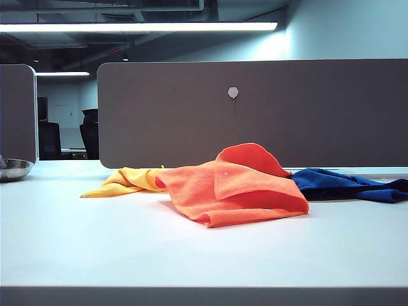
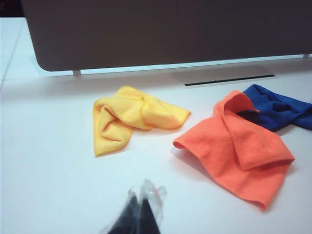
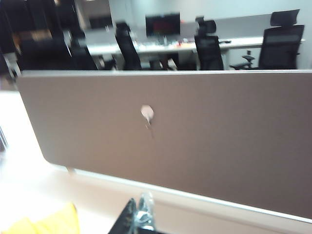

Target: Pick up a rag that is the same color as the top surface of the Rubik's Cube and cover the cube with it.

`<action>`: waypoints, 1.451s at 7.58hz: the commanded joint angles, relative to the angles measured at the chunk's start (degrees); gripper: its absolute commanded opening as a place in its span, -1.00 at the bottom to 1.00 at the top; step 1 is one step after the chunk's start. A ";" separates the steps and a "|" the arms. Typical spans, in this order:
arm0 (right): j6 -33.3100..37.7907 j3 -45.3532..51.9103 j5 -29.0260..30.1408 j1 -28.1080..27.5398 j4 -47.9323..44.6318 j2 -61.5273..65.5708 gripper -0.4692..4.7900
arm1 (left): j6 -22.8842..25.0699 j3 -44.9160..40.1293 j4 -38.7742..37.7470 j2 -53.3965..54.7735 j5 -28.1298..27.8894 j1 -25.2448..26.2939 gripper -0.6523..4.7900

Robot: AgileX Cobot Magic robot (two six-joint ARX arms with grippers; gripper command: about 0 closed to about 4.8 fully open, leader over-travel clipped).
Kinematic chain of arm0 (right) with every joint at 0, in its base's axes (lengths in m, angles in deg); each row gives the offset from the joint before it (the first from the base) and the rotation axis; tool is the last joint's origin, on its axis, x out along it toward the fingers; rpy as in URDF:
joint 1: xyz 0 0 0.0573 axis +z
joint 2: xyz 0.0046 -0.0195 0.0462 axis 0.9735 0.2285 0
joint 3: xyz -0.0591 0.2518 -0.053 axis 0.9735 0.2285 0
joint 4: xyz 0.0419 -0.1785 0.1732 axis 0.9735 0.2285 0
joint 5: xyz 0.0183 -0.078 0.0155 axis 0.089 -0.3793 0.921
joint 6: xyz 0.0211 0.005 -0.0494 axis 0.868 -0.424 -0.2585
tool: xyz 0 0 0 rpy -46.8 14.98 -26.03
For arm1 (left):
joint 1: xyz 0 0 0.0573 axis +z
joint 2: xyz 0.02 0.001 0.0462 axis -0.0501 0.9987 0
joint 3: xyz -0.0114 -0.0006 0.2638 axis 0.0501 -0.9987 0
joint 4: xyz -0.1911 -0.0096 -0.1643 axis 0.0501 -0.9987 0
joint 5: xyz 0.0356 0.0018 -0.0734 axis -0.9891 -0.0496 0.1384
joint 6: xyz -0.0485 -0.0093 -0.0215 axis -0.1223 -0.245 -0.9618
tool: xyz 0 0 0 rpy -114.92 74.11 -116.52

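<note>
- The rag [image 1: 239,185] lies humped on the table [image 1: 95,242], cube unseen.
- Left gripper [image 2: 141,214] closed, empty (above table).
- Right gripper [image 3: 137,214] closed, empty, facing the partition [image 3: 195,136].

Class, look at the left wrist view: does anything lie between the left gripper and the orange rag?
Nothing visible does. Bare white table lies between the shut left gripper and the orange rag. The yellow cloth lies off to one side, the blue cloth beyond the rag.

The left gripper [image 2: 142,214] is showing dark, tapering fingers [image 2: 130,219] wrapped in clear, shiny film. The right gripper [image 3: 138,217] is showing black fingers [image 3: 127,219] with a glinting translucent pad.
</note>
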 commanded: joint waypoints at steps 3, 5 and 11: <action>-4.72 22.91 -1.86 -2.56 1.40 -28.11 -0.83 | 0.00 0.04 2.84 -0.02 -1.46 -0.02 -0.78; -2.95 45.90 -6.86 -2.54 -0.37 -51.01 -0.83 | -0.02 0.02 2.82 -0.04 -1.49 -0.02 -0.78; 1.05 63.87 -13.20 -2.23 10.88 -78.27 -0.83 | -2.78 -9.09 8.33 -0.20 -8.20 -0.04 -0.78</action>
